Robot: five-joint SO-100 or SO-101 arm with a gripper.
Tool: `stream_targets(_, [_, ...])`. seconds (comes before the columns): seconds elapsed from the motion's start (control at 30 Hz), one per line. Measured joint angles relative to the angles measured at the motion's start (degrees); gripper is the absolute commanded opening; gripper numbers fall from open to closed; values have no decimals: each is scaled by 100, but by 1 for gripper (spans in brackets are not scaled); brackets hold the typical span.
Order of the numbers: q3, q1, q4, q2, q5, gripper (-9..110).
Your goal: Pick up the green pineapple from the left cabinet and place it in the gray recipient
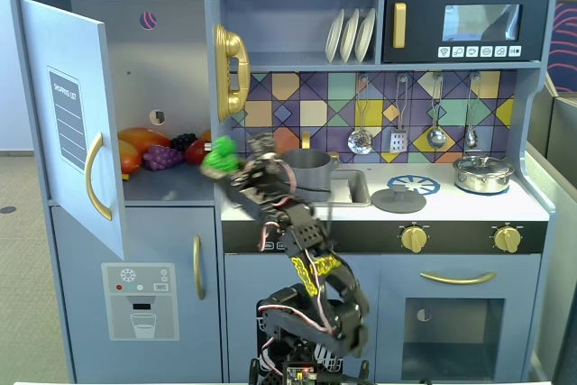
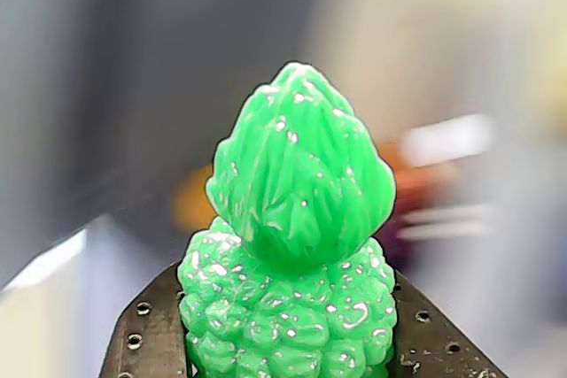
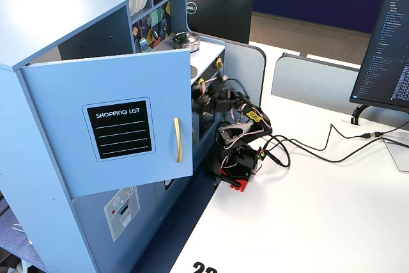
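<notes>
The green pineapple [image 1: 216, 152] is held in the air at the right edge of the open left cabinet [image 1: 162, 87], just outside its opening. My gripper [image 1: 227, 167] is shut on it. In the wrist view the pineapple [image 2: 292, 245] fills the middle, leafy top pointing away, its bumpy body between my two black fingers [image 2: 142, 338]. The gray recipient [image 1: 306, 160] stands in the sink, just right of the gripper. In a fixed view from the side, the open door [image 3: 108, 126] hides the pineapple, and only my arm [image 3: 239, 129] shows.
Orange-red fruits [image 1: 140, 143] and purple grapes [image 1: 162, 158] lie on the cabinet shelf. The open door [image 1: 77, 123] swings out at left. A gold phone handle [image 1: 231, 69] hangs above the gripper. A gray lid [image 1: 398, 198] and a steel pot [image 1: 482, 173] sit on the counter.
</notes>
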Motion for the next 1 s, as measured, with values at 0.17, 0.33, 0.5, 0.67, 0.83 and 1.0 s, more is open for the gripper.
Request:
stream_targets(0.17, [-88, 1354, 26, -97, 457, 0])
stream_targets(0.33, [-123, 2751, -510, -747, 879, 0])
stream_targets(0.5, [-571, 3647, -1178, -1872, 1107, 0])
stream_targets(0.67, [-870, 3902, -2039, -3059, 984, 0])
stream_targets(0.83, [-1055, 4069, -2593, -4043, 870, 0])
stream_targets(1.0, [-1450, 4280, -2927, -5063, 817, 0])
